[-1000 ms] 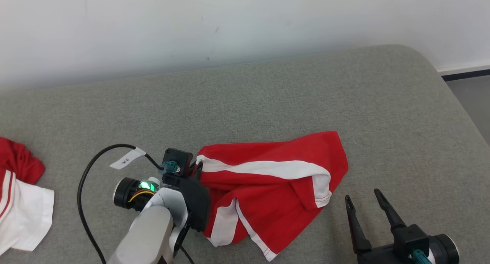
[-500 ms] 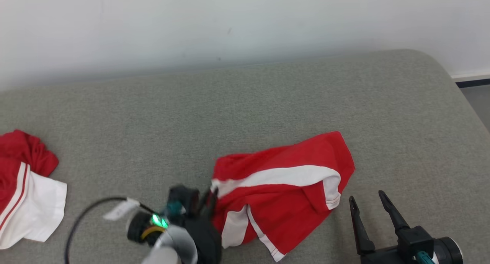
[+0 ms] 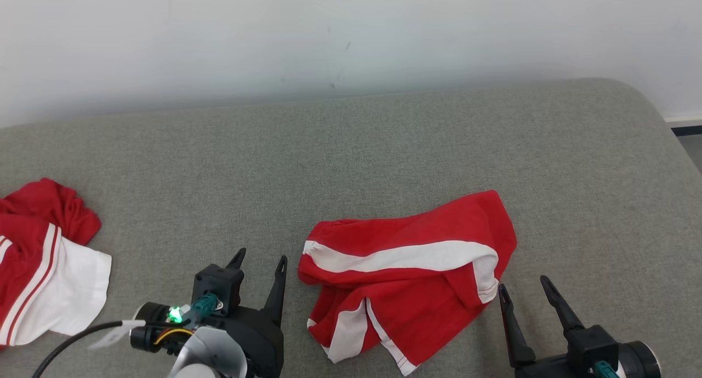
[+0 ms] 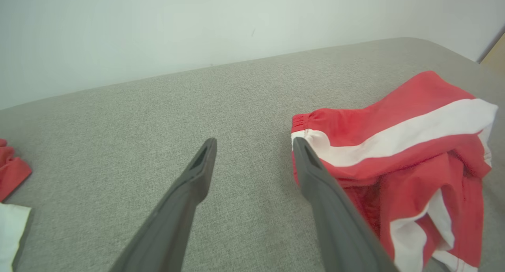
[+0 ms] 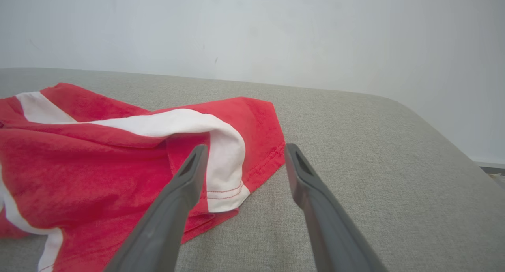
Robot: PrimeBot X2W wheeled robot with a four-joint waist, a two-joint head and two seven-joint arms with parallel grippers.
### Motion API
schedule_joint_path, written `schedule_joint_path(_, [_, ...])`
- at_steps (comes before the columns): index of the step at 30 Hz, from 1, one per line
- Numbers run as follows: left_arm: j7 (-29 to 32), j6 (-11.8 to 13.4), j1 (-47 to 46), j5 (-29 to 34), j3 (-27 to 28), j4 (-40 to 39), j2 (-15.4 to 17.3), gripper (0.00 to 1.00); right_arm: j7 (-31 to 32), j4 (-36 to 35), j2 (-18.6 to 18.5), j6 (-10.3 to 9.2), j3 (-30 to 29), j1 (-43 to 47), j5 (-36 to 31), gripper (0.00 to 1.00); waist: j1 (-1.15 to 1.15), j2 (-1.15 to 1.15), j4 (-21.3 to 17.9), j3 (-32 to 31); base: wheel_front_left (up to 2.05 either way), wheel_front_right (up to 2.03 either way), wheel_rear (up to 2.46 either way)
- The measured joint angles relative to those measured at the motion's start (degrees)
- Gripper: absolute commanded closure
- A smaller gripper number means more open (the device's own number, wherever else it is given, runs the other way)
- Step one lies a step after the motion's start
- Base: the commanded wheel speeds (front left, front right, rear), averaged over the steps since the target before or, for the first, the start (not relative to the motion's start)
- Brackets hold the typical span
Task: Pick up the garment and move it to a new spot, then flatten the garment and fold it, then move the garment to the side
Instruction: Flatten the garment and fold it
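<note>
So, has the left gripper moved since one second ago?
Yes. The left gripper has drawn back toward the robot, off the left corner of the red garment.

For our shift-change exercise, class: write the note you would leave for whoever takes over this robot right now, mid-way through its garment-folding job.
Left gripper: jaws open, empty, just left of the red-and-white shorts.
Right gripper: jaws open, empty, by their right hem.
Shorts lie crumpled on the grey cushion; a second red-and-white garment sits far left.
Done: moved; left gripper held the waistband a second ago.
Left: flatten, fold, move aside.
</note>
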Motion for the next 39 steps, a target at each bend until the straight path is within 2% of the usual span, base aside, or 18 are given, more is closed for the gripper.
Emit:
schedule_joint_path(5, [0.0, -0.4, -2.7, -0.5, 0.2, 2.4, -0.4, 0.0, 0.0, 0.1, 0.0, 0.0, 0.7, -0.1, 0.5, 0.0, 0.0, 0.0, -0.2, 0.4, 0.0, 0.0, 0.0])
schedule_joint_path(11, [-0.1, -2.3, -7.8, -0.9, -0.9, 9.2, -1.8, 0.0, 0.0, 0.1, 0.0, 0.0, 0.8, -1.0, 0.5, 0.0, 0.01, 0.0, -0.9, 1.6, 0.0, 0.0, 0.0])
schedule_joint_path(22, [-2.3, -3.8, -12.4, -0.4, -3.0, 18.7, -3.1, 0.0, 0.0, -0.4, 0.0, 0.0, 0.3, -1.6, 0.5, 0.0, 0.01, 0.0, -2.4, 3.7, 0.0, 0.0, 0.0])
schedule_joint_path(30, [-3.3, -4.4, -12.0, -0.5, -4.2, 18.3, -3.5, 0.0, 0.0, -0.4, 0.0, 0.0, -0.2, -1.8, 0.4, 0.0, 0.01, 0.0, -2.6, 3.7, 0.0, 0.0, 0.0])
schedule_joint_path(39, [-0.8, -4.7, -7.8, -0.8, -6.2, 16.1, -2.5, 0.0, 0.0, -0.7, 0.0, 0.0, -0.2, -1.4, 0.4, 0.0, 0.0, 0.0, -2.2, 3.0, 0.0, 0.0, 0.0])
